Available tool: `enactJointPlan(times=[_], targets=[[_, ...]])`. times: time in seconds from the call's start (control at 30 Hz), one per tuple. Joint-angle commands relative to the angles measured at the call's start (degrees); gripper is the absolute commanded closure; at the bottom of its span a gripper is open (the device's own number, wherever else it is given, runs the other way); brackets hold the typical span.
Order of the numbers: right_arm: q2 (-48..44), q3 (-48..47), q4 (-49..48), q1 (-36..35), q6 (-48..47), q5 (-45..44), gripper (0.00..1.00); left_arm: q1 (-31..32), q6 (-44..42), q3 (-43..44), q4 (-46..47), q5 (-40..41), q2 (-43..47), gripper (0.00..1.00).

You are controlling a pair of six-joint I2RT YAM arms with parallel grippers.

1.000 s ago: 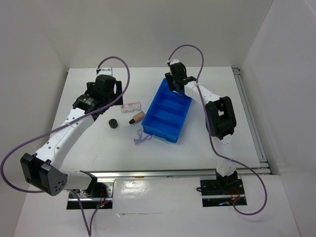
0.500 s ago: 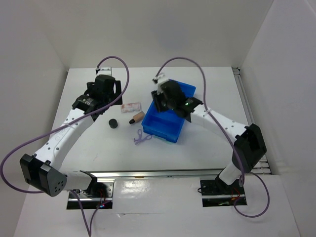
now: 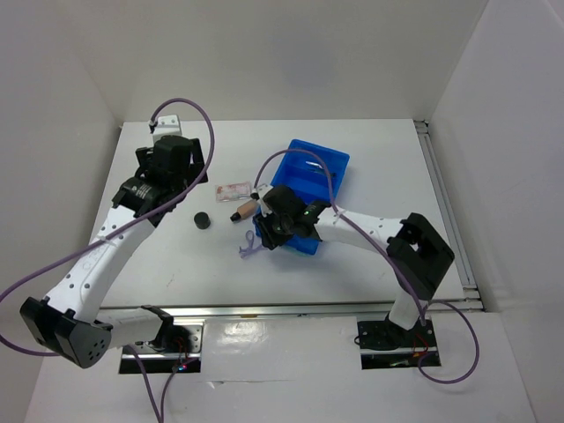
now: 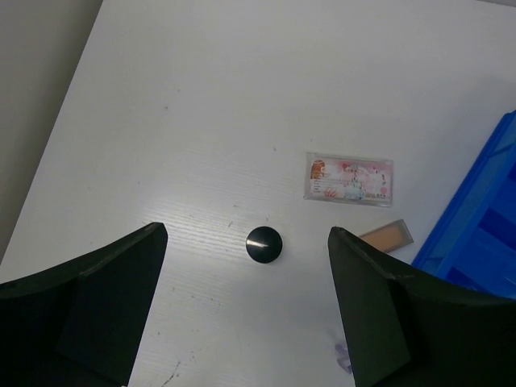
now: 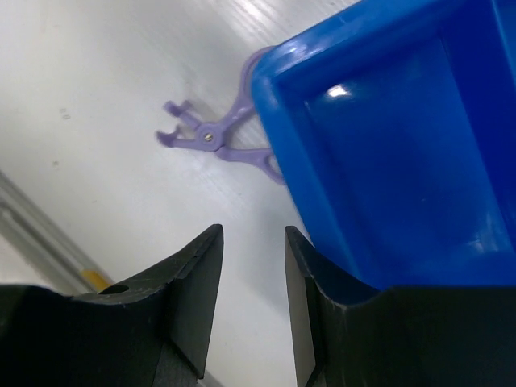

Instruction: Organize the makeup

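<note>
The black round pot (image 3: 203, 220) stands on the white table, also in the left wrist view (image 4: 264, 244). The pinkish flat packet (image 3: 234, 190) (image 4: 349, 178) and the tan tube (image 3: 242, 211) (image 4: 387, 237) lie right of it. The thin purple loop (image 3: 249, 247) (image 5: 214, 137) lies by the near-left corner of the blue tray (image 3: 310, 172) (image 5: 387, 161). My left gripper (image 3: 183, 176) (image 4: 246, 232) is open and empty, high above the pot. My right gripper (image 3: 264, 231) (image 5: 252, 242) is open with a narrow gap, empty, low at that tray corner beside the loop. Slim dark sticks lie in the tray's far compartment.
White walls enclose the table on the left, back and right. A metal rail (image 3: 449, 211) runs along the table's right edge. Purple cables loop from both arms. The tray compartment in the right wrist view holds nothing.
My right arm has swung from the tray's far end down to its near-left corner, beside the purple loop. My left gripper has shifted a little to the left.
</note>
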State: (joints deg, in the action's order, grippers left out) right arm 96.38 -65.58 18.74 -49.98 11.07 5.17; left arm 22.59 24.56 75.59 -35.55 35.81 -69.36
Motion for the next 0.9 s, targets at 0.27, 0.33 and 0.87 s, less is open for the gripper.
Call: enactJointPlan(times=[0.27,0.33,0.87], targets=[[7.3,-4.5,1.5,0.1,1.4,-16.2,0.53,0.2,2.8,0.5,0.3,0.8,0.6,0.05],[7.3,-4.6,0.9,0.1,0.8,-13.4,0.51,0.2,2.8,0.5,0.3,0.7,0.6,0.05],[8.0,-8.0,-4.1,-7.0,3.9,-3.8,0.38,0.2,2.8,1.0,0.8,0.7,-0.5,0.05]])
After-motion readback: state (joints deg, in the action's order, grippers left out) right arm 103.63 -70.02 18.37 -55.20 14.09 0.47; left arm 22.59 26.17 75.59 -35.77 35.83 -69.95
